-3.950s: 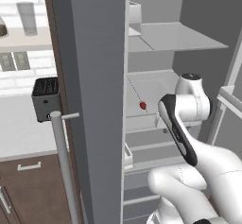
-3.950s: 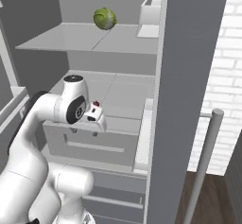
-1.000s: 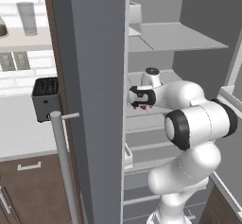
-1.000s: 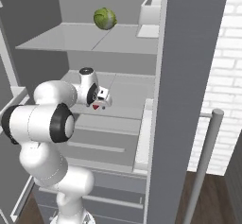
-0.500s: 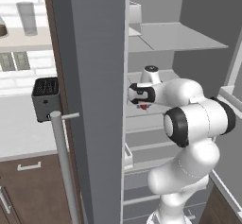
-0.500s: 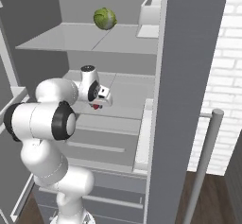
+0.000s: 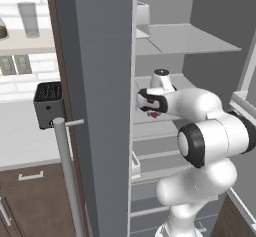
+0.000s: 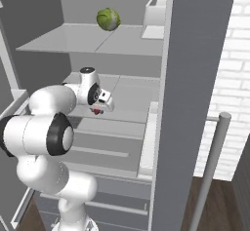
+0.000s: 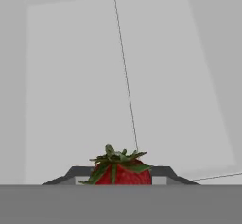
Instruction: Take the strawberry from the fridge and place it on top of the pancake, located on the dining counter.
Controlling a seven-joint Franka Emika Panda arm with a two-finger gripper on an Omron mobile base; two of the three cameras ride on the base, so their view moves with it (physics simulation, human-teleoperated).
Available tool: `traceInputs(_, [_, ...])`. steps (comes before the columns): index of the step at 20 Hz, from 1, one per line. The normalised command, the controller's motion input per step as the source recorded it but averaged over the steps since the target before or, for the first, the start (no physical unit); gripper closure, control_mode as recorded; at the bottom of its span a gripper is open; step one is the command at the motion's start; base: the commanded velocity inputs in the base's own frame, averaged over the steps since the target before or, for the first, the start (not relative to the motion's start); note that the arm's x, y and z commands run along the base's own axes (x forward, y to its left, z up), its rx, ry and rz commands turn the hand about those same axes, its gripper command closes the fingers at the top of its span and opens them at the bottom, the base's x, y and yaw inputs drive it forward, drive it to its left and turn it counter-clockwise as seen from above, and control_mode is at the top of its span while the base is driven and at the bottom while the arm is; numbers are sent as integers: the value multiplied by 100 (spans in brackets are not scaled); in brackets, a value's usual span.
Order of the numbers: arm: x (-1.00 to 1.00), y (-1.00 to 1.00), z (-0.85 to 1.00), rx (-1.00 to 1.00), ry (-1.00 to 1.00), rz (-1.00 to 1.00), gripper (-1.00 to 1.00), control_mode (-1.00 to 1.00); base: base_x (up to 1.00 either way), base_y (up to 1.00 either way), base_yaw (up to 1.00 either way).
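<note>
Arm reaches into the open fridge [image 7: 100, 81], hand [image 7: 153, 113] low over the middle shelf [image 8: 132, 101], approx centre of the left base view. In the right base view the hand [image 8: 99, 109] sits at about 9 o'clock of the frame centre, w/ a bit of red right under it.

That red bit is the strawberry [image 7: 154, 114]: tiny, down at shelf level, between the fingertips. Right base view shows it too [image 8: 98, 111], just beneath the white hand body. In the hand view the strawberry [image 9: 121, 169] sits at 6 o'clock, green leafy cap up, red body flanked on both sides by the dark fingertips [image 9: 163, 172], which press close against it. So the hand is clamped on the strawberry; whether the berry is touching the shelf or clear of it, can't tell.

Upper shelf [image 8: 88, 42] carries a round green cabbage [image 8: 108, 19] at approx 12 o'clock above the hand, and a pale box [image 8: 157, 8] to its right, near the door edge.

Outside the fridge, left base view: dark grey toaster [image 7: 48, 103] on the white counter [image 7: 25, 141] at 9 o'clock, silver bar handle [image 7: 67, 176] of the fridge door in front of it, dark wood cabinets [image 7: 35, 196] below.
</note>
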Motion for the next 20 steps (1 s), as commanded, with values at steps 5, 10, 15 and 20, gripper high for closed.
traceInputs(5, [-83,0,28,0,0,0,100,-100,0,0,0])
traceInputs(10, [-100,0,36,0,-13,0,100,-100,0,0,0])
traceInputs(15, [-97,0,60,0,-13,0,100,-100,0,0,0])
traceInputs(20, [-84,0,85,0,-1,0,100,-100,0,0,0])
